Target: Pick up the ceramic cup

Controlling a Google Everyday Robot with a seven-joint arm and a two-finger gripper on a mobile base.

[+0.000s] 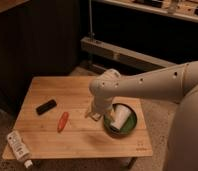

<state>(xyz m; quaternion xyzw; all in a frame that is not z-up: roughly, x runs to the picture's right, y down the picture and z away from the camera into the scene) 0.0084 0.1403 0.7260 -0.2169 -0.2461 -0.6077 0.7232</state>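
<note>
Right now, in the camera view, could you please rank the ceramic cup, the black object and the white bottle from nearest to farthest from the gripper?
The gripper hangs low over the middle of the table.
1. Ceramic cup: in the green bowl, just beside the gripper.
2. Black object: toward the table's left side in the picture.
3. White bottle: at the near left corner.

The white arm (157,80) is stretching in from the right edge, its long link sloping gently down to the left. At the rounded joint (106,84) it is bending sharply, and the wrist (101,102) is pointing straight down. The gripper (94,114) is hanging low over the tabletop (52,92), near its middle. The robot's broad body (189,135) is filling the lower right corner.
</note>
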